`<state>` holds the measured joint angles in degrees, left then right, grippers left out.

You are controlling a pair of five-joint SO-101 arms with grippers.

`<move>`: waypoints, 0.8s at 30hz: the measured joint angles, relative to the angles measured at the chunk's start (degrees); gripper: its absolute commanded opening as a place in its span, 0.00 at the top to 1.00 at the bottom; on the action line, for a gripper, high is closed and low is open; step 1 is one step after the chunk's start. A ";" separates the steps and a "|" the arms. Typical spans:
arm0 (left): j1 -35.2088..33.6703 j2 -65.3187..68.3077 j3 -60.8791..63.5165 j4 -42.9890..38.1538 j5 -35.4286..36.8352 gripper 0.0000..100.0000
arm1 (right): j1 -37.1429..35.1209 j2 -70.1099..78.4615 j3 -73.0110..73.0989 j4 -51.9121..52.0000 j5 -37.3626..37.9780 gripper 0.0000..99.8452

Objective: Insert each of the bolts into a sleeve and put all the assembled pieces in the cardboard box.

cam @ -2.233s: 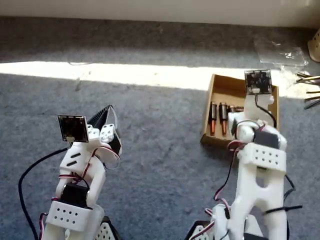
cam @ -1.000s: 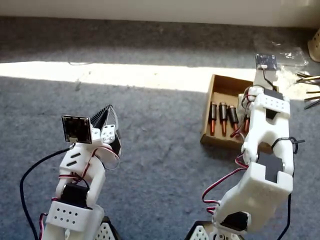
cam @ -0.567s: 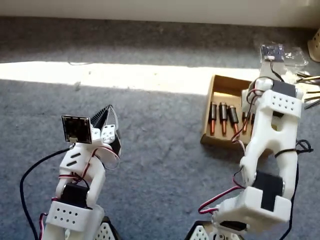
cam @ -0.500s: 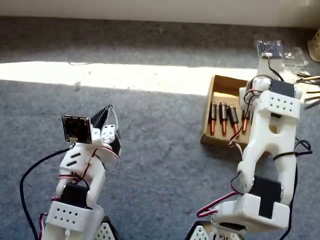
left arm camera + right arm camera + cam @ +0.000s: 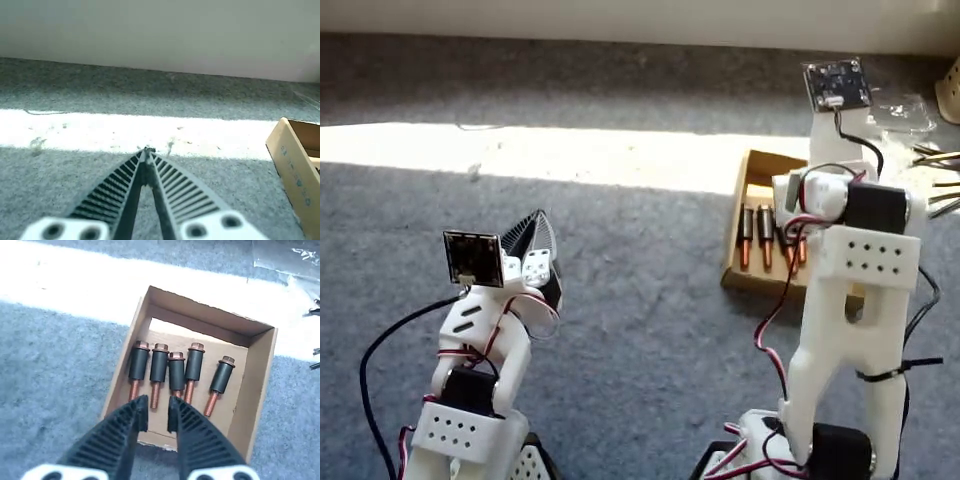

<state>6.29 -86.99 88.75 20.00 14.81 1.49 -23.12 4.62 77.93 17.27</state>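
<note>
Right wrist view, near to far: the right gripper (image 5: 157, 407) hangs above the near wall of the cardboard box (image 5: 261, 390), its jaws a little apart and holding nothing. Inside, five assembled pieces (image 5: 176, 374) lie side by side on the box floor. Four are close together and one (image 5: 221, 376) lies slightly apart. Each is a copper-coloured bolt (image 5: 197, 346) passed through a black sleeve (image 5: 138, 365), with its head at the far end. Beyond the box lie a sunlit strip of the grey surface (image 5: 60, 285) and a clear plastic bag (image 5: 285, 260).

Left wrist view: the left gripper (image 5: 146, 151) is held above the surface, jaws closed together on nothing, with a corner of the box well apart from it.

Handling, as judged: each piece is probably rigid and dense for its size, and being round it is liable to roll. The matt sleeve should grip better than bare metal. The best hold is likely across the sleeve's middle, jaws square to the axis, so the bolt and sleeve lift as one. The box looks light and may shift if a wall is nudged.
</note>
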 measured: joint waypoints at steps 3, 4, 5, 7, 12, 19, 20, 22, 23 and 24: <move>0.00 0.00 0.00 0.00 0.00 0.99 | -1.67 -4.31 0.00 2.11 0.00 1.00; 0.00 0.00 0.00 0.00 0.00 0.99 | -2.02 -5.80 0.00 2.81 0.00 1.00; 0.00 0.00 0.00 0.00 0.00 0.99 | -2.11 -7.47 0.00 3.43 0.00 1.00; 0.00 0.00 0.00 0.00 0.00 0.99 | -2.11 -10.55 0.00 4.66 0.00 1.00; -0.70 0.00 0.00 0.00 0.00 0.99 | -2.37 -18.46 1.76 5.89 0.00 1.00; -9.32 0.00 -0.88 0.00 0.00 0.99 | -2.64 -32.44 18.02 -0.62 0.00 1.00; -10.20 0.00 -1.23 0.00 0.00 0.99 | -2.64 -34.46 20.40 -1.67 0.00 1.00; -11.60 0.00 -2.20 0.00 0.00 0.99 | -2.64 -38.15 24.35 -2.99 0.00 1.00; -12.40 0.00 -2.64 0.00 0.00 0.99 | -2.64 -39.56 26.02 -3.25 0.00 1.00; -13.36 0.00 -2.99 0.00 0.00 0.99 | -2.64 -40.62 27.16 -3.34 0.00 1.00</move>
<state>-7.08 -86.99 85.76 20.00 14.81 -1.14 -63.74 31.78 74.59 17.27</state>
